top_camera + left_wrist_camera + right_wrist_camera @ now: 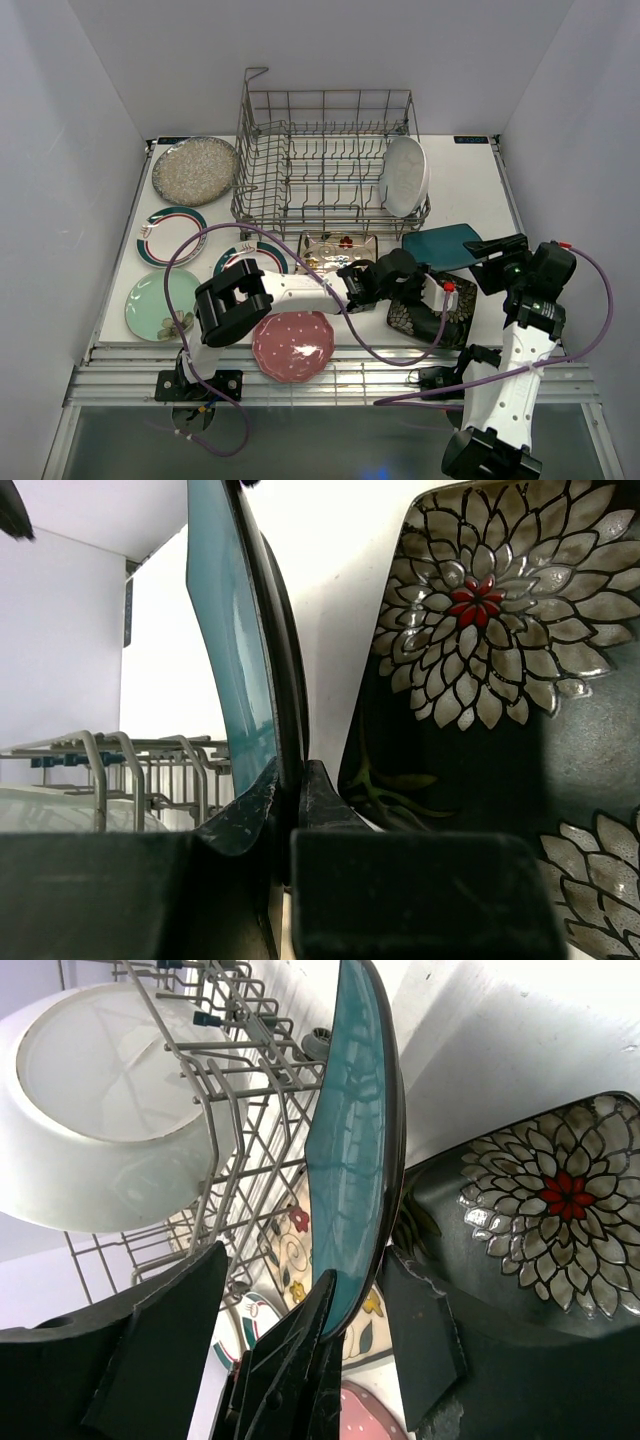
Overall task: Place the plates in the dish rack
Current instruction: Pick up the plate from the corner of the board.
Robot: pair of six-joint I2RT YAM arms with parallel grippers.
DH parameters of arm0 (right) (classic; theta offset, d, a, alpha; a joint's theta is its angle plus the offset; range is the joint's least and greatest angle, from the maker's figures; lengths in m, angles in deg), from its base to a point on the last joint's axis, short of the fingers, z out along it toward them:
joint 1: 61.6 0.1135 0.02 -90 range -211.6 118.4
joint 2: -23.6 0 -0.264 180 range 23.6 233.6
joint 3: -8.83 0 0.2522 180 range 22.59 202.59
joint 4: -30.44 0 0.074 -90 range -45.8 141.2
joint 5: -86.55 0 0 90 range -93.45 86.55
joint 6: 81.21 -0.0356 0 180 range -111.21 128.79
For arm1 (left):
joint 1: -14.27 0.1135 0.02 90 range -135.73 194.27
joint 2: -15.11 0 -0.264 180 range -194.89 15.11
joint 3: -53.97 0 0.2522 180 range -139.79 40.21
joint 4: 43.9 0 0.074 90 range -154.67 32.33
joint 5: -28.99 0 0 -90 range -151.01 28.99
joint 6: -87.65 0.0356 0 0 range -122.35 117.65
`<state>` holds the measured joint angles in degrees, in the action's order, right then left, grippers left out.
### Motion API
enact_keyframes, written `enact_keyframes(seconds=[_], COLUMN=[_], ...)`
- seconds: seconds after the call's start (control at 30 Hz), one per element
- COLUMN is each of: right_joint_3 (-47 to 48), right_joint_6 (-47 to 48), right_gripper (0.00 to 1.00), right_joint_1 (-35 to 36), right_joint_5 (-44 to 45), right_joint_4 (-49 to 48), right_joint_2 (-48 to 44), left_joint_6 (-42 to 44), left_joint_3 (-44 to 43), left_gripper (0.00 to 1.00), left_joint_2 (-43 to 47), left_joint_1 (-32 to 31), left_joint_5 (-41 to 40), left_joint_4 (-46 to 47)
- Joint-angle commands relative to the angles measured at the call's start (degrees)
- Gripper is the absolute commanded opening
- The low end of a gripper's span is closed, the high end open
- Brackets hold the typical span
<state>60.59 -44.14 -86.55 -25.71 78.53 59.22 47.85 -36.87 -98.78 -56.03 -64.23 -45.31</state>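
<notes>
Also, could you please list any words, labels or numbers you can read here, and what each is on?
No text can be read.
The plates show only patterns.
The blue marks at the far edge of the table are too small to read.

Counted nine plates all up: one speckled silver plate (195, 168), one teal-rimmed white plate (172, 235) plus a second teal-rimmed plate (265, 252), so two of those, then one pale green plate (155, 300), one pink plate (293, 345), one cream floral plate (335, 246), one black floral plate (405, 318), one teal plate (440, 245), one white plate (405, 175). Just one dish rack (320, 150). Two arms, left arm (290, 290) and right arm (510, 390)
</notes>
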Motion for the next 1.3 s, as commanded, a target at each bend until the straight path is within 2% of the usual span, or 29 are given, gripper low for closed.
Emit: enact_keyframes(seconds=[0.0, 0.23, 0.47, 0.57, 0.7, 0.93, 1.03, 1.13, 1.27], right_joint_3=[-0.8, -3.0, -4.3, -5.0, -5.7, -4.5, -4.0, -3.4, -3.1], right_joint_6=[-0.2, 0.2, 0.4, 0.2, -0.2, -0.3, -0.2, 0.3, 0.5], right_gripper=[0.69, 0.68, 0.63, 0.55, 0.33, 0.19, 0.22, 0.32, 0.34], right_joint_1=[0.2, 0.2, 0.2, 0.2, 0.2, 0.2, 0.2, 0.2, 0.2], right_joint_5=[-2.3, -2.2, -1.5, -1.4, -0.9, 0.0, 0.4, 0.3, 0.6], right_joint_4=[-3.1, -4.1, -5.5, -6.2, -6.6, -5.5, -4.9, -4.2, -3.5], right_joint_2=[0.0, 0.2, 0.9, 1.6, 1.8, 1.0, 0.6, 0.7, 0.2], left_joint_6=[3.3, 4.3, 4.8, 4.7, 5.0, 5.3, 5.4, 6.0, 7.1], left_joint_3=[-1.2, -1.9, -1.8, -1.7, -1.1, -0.9, -0.7, -0.6, -0.4], left_gripper=[0.00, 0.00, 0.00, 0.00, 0.00, 0.00, 0.00, 0.00, 0.00], left_joint_2=[6.2, 6.8, 7.7, 8.2, 8.3, 8.1, 7.7, 7.2, 5.8], left_joint_1=[-1.2, -1.6, -2.4, -2.6, -2.9, -3.2, -3.2, -3.3, -3.3], left_joint_5=[-1.4, -1.7, -2.4, -2.6, -2.7, -3.4, -3.4, -3.5, -4.4], left_joint_4=[10.8, 11.3, 11.6, 11.7, 12.1, 12.8, 13.0, 13.3, 14.4])
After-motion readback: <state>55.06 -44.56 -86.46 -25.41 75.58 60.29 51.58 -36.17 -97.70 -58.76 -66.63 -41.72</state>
